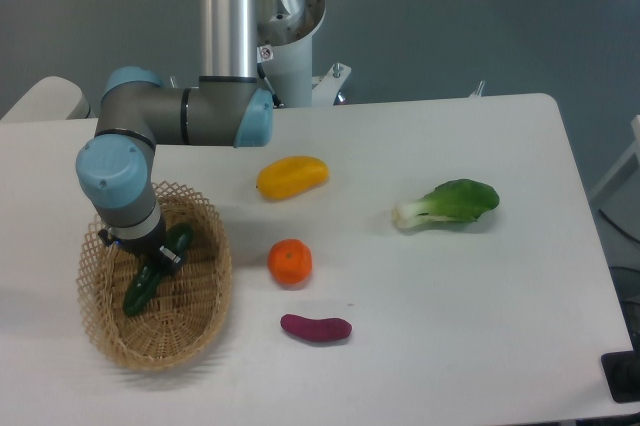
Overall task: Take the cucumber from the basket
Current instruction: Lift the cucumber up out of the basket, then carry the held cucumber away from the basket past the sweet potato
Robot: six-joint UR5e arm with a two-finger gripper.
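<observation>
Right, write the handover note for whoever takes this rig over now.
Gripper: down inside the basket, over the middle of the cucumber; the wrist hides its fingers, so open or shut cannot be told.
Cucumber: lying in the basket at the table's left, one end toward the rim, not visibly lifted.
Elsewhere on the table: yellow mango, orange, purple sweet potato, bok choy.
Done: approach to the cucumber.
Left: make sure of the grip, then lift the cucumber clear of the basket.

The basket [190,331] sits at the desk's [480,346] left, with the cucumber [141,289] inside. To its right lie mango [291,176], orange [290,263], sweet potato [316,327]; bok choy [448,203] farthest right.
</observation>
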